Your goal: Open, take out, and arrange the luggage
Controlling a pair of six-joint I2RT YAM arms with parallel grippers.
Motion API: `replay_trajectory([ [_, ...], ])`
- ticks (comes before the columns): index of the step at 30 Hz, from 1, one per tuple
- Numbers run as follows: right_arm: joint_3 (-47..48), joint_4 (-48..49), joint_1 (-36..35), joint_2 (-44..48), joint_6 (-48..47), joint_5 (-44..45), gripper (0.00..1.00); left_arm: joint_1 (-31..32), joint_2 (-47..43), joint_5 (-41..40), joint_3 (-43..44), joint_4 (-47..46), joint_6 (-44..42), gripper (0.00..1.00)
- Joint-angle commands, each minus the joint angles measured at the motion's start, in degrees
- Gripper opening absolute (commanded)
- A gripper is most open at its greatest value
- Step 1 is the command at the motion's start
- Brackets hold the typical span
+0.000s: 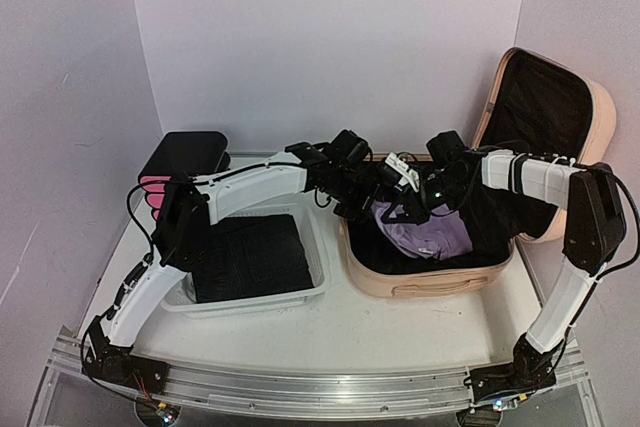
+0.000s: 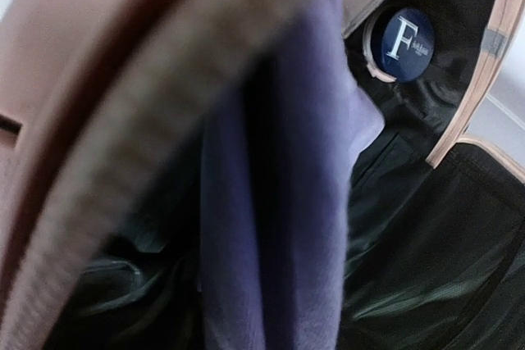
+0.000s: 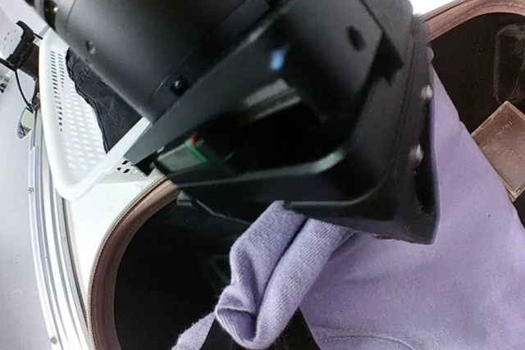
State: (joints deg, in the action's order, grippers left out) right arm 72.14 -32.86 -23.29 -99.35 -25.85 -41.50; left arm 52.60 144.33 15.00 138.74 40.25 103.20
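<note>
The luggage (image 1: 440,282), a peach-pink hard-shell case, lies open at the right with its lid (image 1: 545,107) standing up behind. A purple garment (image 1: 432,235) lies in its black-lined shell. Both grippers meet over the garment's left end. My left gripper (image 1: 378,197) has its fingers hidden, but in the left wrist view the purple garment (image 2: 303,202) runs straight into them. In the right wrist view the garment (image 3: 459,235) bunches up under the left wrist's black body (image 3: 246,63). My right gripper (image 1: 412,209) is shut on the same cloth, which is raised a little.
A white mesh basket (image 1: 318,247) holding a folded black cloth (image 1: 250,257) stands left of the case. A black-and-pink drawer box (image 1: 180,162) sits behind the basket. A round blue badge (image 2: 402,44) marked F lies on the lining. White walls close in the back and sides.
</note>
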Motion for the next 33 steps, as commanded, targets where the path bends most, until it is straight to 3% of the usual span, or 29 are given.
replay_trajectory([
  [1, 1.5, 0.3, -1.0, 3.5, -1.3, 0.4, 0.00, 0.4, -1.5, 1.3, 2.2, 0.4, -0.6, 0.34],
  [9, 1.7, -3.3, -1.9, 4.5, -1.7, 3.2, 0.03, 1.1, -3.6, 1.6, 2.2, 0.1, -3.0, 0.02],
  [13, 2.2, -6.4, -1.9, 6.0, -1.1, 3.3, 0.22, 1.4, -7.2, -0.2, -0.1, 0.1, -6.7, 0.00],
  [18, 1.1, -6.9, -1.9, 11.7, 3.2, 4.7, 0.58, 2.6, -11.7, -3.1, -3.0, 0.1, -13.5, 0.00],
  [24, 1.8, -6.6, -1.9, 18.6, 11.8, 19.1, 0.95, 3.3, -19.0, -7.5, -10.1, 0.1, -21.9, 0.00],
  [28, 3.0, -7.3, -1.9, 21.2, 13.9, 25.6, 0.98, 3.4, -24.0, -8.4, -16.3, 0.1, -26.5, 0.00],
  [33, 3.3, -7.8, -1.9, 23.8, 14.3, 25.6, 0.98, 3.4, -30.3, -8.2, -23.9, -0.1, -32.1, 0.00],
])
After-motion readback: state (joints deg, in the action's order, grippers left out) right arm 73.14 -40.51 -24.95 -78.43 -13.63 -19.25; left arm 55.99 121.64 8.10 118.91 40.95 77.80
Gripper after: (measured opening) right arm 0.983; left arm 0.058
